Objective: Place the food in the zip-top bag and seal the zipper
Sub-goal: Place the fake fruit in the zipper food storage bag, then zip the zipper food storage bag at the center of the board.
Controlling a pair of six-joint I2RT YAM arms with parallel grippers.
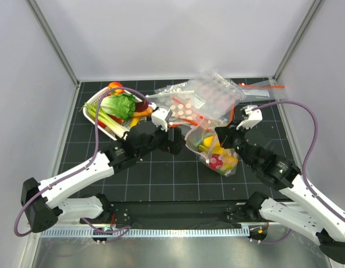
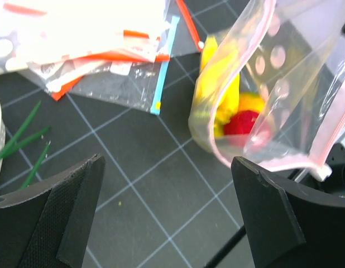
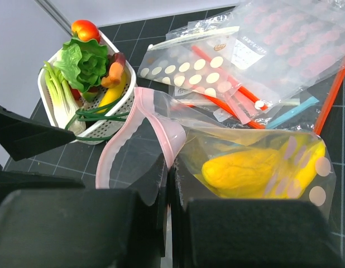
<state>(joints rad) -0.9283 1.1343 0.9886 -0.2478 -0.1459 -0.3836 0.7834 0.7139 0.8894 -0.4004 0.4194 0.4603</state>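
Observation:
The zip-top bag [image 1: 212, 152] lies mid-table with its mouth held open. Inside are a yellow banana bunch [image 2: 220, 75], a red fruit [image 2: 242, 123] and an orange-yellow mango [image 3: 245, 170]. Its pale pinkish zipper strip [image 3: 119, 146] curves round the open mouth and also shows in the left wrist view [image 2: 239, 61]. My right gripper [image 3: 171, 167] is shut on the bag's mouth edge; in the top view it [image 1: 221, 135] sits at the bag's right side. My left gripper [image 2: 167, 206] is open and empty over the mat, just left of the bag [image 1: 179, 143].
A white basket [image 1: 93, 103] at the back left holds lettuce, green onions, a tomato and other toy food; it also shows in the right wrist view [image 3: 114, 114]. A pile of other clear bags with red strips [image 1: 209, 95] lies behind the bag.

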